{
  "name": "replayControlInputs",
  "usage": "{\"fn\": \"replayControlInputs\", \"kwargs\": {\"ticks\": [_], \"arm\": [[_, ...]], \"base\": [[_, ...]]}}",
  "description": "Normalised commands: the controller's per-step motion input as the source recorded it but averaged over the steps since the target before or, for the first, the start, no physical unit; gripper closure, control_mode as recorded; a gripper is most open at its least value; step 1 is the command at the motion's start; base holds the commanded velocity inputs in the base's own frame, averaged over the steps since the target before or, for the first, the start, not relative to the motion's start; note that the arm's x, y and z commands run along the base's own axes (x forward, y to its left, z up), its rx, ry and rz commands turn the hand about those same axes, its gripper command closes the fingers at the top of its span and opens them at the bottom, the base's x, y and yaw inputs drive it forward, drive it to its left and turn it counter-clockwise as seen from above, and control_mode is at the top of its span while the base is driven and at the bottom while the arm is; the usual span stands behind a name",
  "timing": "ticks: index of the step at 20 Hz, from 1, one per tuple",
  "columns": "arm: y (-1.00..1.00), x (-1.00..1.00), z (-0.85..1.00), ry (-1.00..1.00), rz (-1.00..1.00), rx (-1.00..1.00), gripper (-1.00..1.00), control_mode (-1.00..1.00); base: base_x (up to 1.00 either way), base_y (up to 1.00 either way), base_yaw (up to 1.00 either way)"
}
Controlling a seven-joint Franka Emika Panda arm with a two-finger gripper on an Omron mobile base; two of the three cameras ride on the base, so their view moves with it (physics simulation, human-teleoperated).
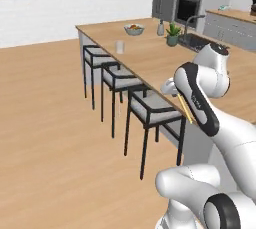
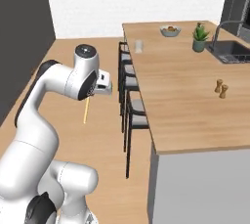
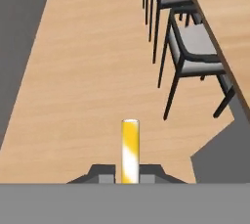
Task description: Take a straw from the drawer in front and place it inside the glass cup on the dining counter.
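1. Between the pincer's (image 3: 128,178) two dark tips I see the straw (image 3: 130,150), clamped tight, with its yellow length running straight out ahead of the tips in the hand view.
2. In the right base view the straw (image 2: 86,110) hangs below the pincer (image 2: 88,99), nearly upright and leaning slightly, over bare wood floor (image 2: 78,135).
3. In the left base view the straw (image 1: 185,109) shows as a thin slanted yellow line just left of the arm's dark forearm band; the tips themselves I cannot make out there.
4. Off to the pincer's side stands the dining counter (image 2: 185,96), its near edge a little way apart from the straw (not over the top yet).
5. The glass cup (image 2: 139,46) sits well beyond the pincer, far along the counter and close to the stool-side edge; the left base view shows the cup (image 1: 120,47) upright.
6. Three dark-framed stools (image 2: 133,105) line the counter edge between the pincer and the cup; in the hand view the nearest stool (image 3: 195,56) lies ahead and to the right of the straw tip.
7. Farther along the counter I see a bowl (image 2: 170,31), a potted plant (image 2: 199,38), the dark sink (image 2: 234,51) and two small shakers (image 2: 221,89).
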Motion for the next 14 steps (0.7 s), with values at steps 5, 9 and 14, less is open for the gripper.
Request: {"fn": "replayControlInputs", "kwargs": {"ticks": [5,9,14], "arm": [[0.0,0.0,0.0,0.0,0.0,0.0,1.0,1.0],[0.0,0.0,0.0,0.0,0.0,0.0,1.0,1.0],[0.0,0.0,0.0,0.0,0.0,0.0,1.0,1.0]], "base": [[0.64,1.0,-0.49],[0.52,1.0,-0.49],[0.43,1.0,-0.49]]}}
